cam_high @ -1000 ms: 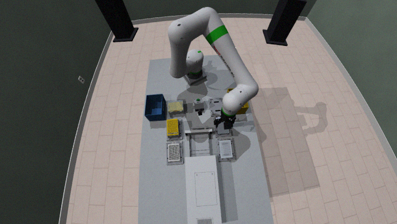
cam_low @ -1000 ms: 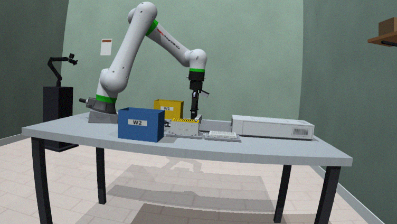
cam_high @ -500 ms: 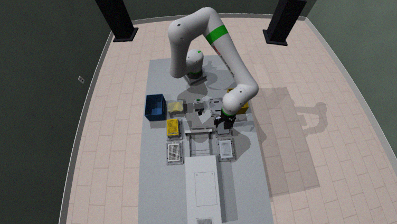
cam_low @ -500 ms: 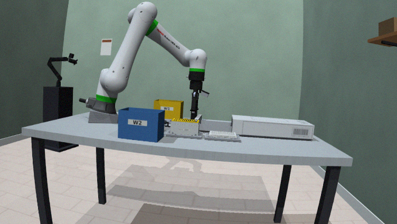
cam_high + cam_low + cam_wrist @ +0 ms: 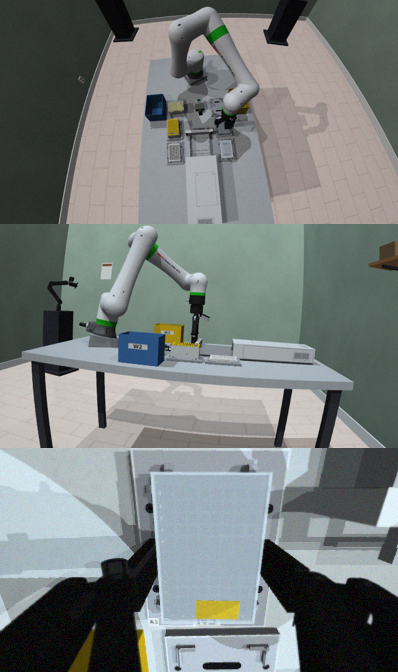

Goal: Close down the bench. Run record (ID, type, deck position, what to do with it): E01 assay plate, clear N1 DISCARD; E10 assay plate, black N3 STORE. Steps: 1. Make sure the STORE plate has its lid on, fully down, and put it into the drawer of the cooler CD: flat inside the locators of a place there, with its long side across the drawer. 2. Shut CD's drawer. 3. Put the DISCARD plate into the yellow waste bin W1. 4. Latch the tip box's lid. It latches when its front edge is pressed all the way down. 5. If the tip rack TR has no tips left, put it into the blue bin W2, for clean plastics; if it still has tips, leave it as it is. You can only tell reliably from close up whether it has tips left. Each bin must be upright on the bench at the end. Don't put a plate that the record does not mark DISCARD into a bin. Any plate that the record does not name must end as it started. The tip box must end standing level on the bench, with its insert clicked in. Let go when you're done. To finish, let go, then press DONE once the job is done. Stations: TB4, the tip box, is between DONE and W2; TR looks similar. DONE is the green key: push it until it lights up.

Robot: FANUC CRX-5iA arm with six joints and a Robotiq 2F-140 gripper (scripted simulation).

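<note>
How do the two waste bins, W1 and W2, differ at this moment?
W2 is blue; W1 is yellow. In the top view W2 shows whole, while W1 is largely hidden under the arm's wrist. W1 stands close to the gripper, which is shut on a pale plate; W2 stands at the other end of the row. Both stand upright and open-topped on the bench, with white labels.

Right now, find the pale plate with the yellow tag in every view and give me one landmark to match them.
Top: hidden under the gripper, beside the yellow bin.
Exterior: not visible; the gripper reaches down behind the yellow-topped tip rack.
Wrist: centre of frame, the pale plate clamped between the black fingers.
Landmark: the gripper.
</note>
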